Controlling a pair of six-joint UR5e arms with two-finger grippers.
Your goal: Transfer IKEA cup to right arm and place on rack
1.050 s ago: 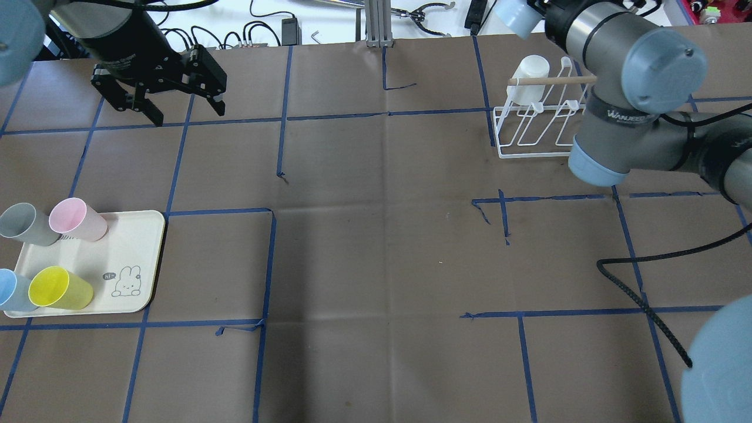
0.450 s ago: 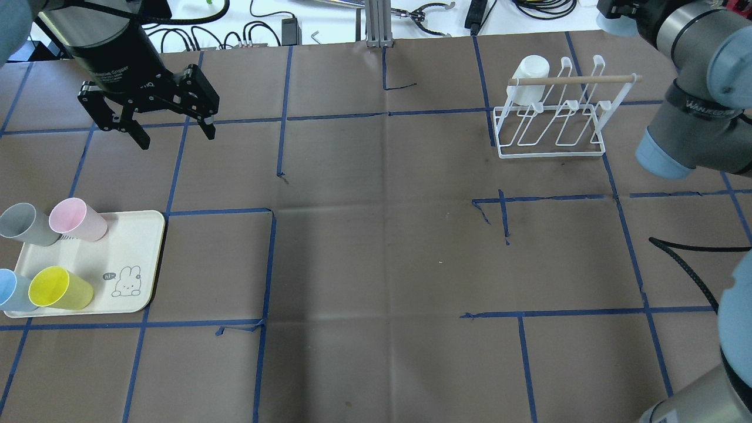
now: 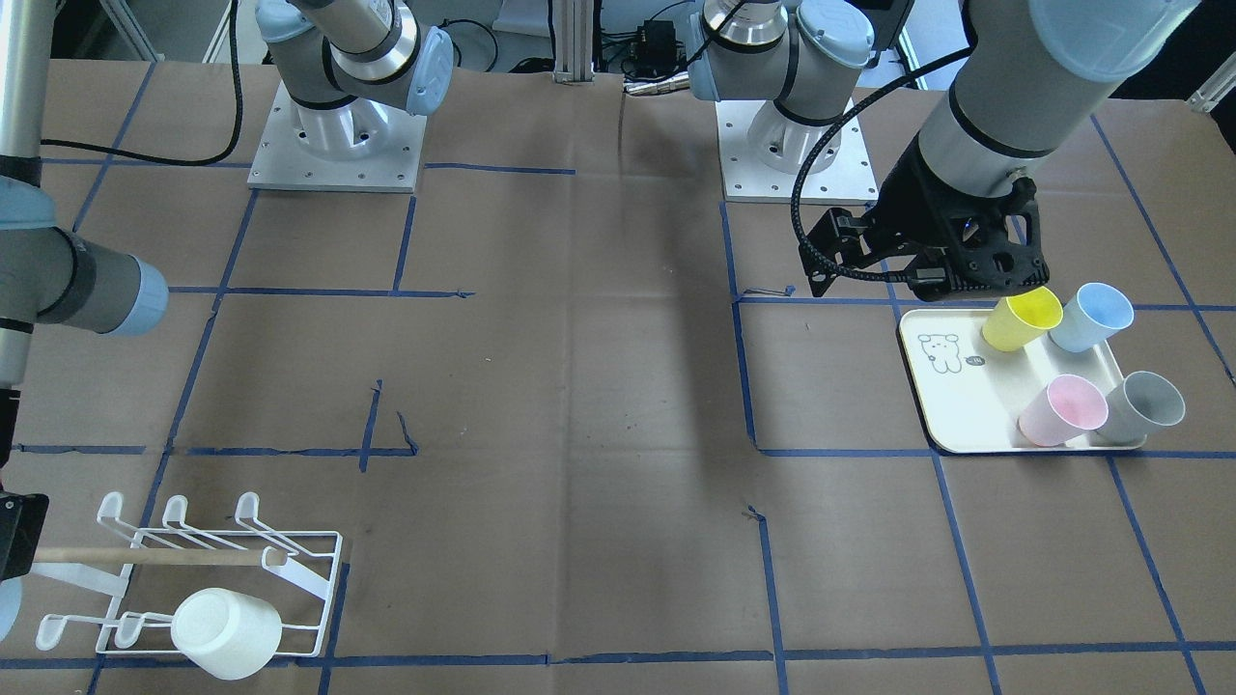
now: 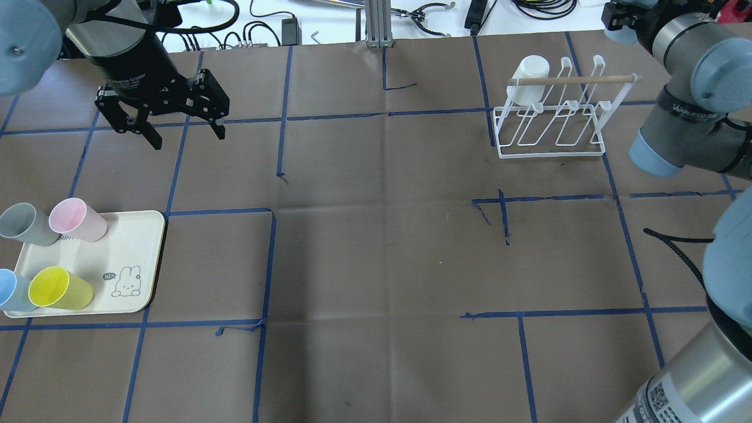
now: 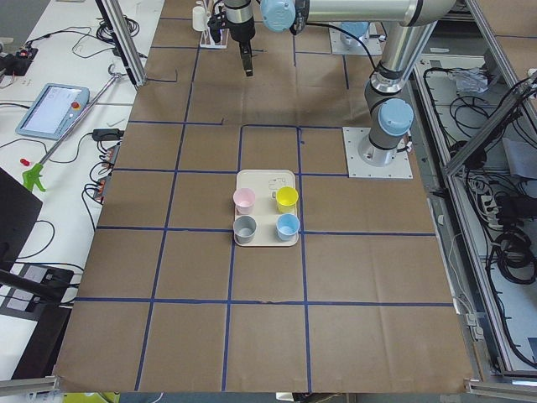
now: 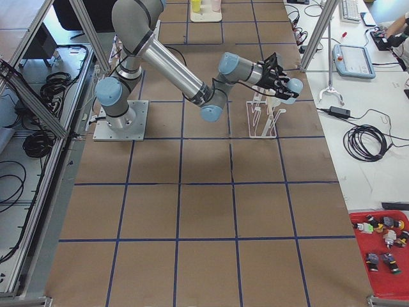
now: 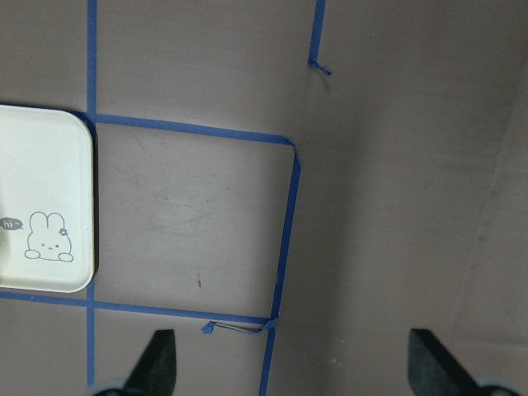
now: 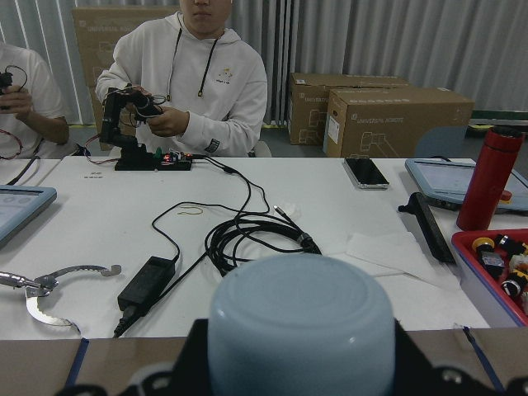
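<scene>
My right gripper (image 4: 621,16) is shut on a pale-blue cup (image 8: 301,323), held bottom toward the wrist camera. It hovers at the table's far edge, beyond the right end of the white wire rack (image 4: 552,120); the side view (image 6: 278,75) shows it above the rack (image 6: 262,116). A white cup (image 4: 531,75) hangs upside down on the rack's left prong, by the wooden dowel (image 4: 573,79). My left gripper (image 4: 171,122) is open and empty, above the table beyond the cream tray (image 4: 132,247). Its fingers (image 7: 161,363) point down.
The tray holds a grey cup (image 4: 23,224), a pink cup (image 4: 76,218), a blue cup (image 4: 10,289) and a yellow cup (image 4: 59,288). A black cable (image 4: 675,247) hangs by my right arm. Operators sit at a white bench (image 8: 247,239) with cables beyond the table.
My right arm has swung to the right with the pale-blue cup, uncovering the rack's right end. My left gripper has shifted a little nearer and to the right, still open.
</scene>
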